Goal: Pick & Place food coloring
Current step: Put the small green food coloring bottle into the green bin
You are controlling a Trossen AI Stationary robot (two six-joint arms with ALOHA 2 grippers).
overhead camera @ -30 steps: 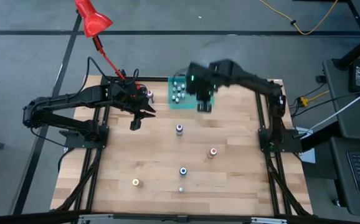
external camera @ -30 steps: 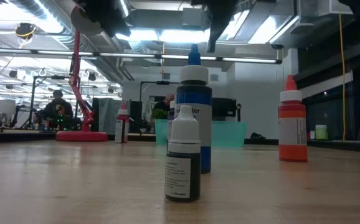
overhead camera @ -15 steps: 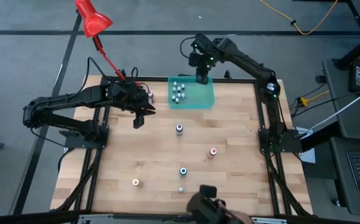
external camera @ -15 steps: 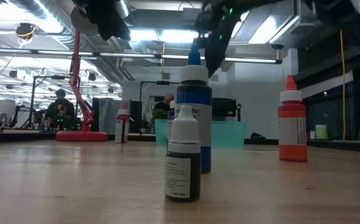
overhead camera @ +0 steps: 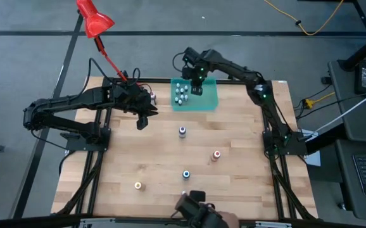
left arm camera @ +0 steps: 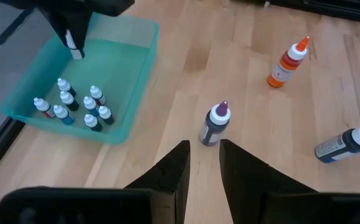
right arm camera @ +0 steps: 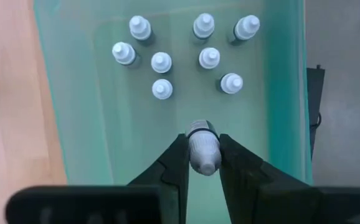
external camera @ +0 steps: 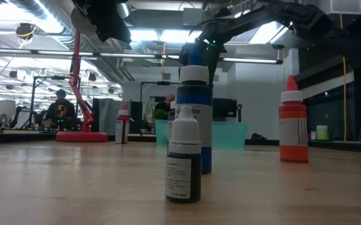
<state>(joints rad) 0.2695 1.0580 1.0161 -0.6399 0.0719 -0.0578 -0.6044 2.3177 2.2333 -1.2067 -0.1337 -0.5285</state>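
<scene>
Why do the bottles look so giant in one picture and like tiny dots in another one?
In the low view the camera sits at table height right next to the small white-capped bottle and the blue bottle, so they loom large. In the high view the camera is far above, so the blue bottle shrinks to a dot.

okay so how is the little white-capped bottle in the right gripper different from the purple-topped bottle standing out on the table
The small white-capped bottle is pinched in the right gripper above the translucent teal tray; the purple-topped bottle stands free on the wooden table, outside the tray. The held bottle's cap is plain whitish, while the standing one carries a purple tip. The held bottle hangs over eight similar little bottles; the purple-topped one stands alone. Both are dropper-style bottles.
</scene>
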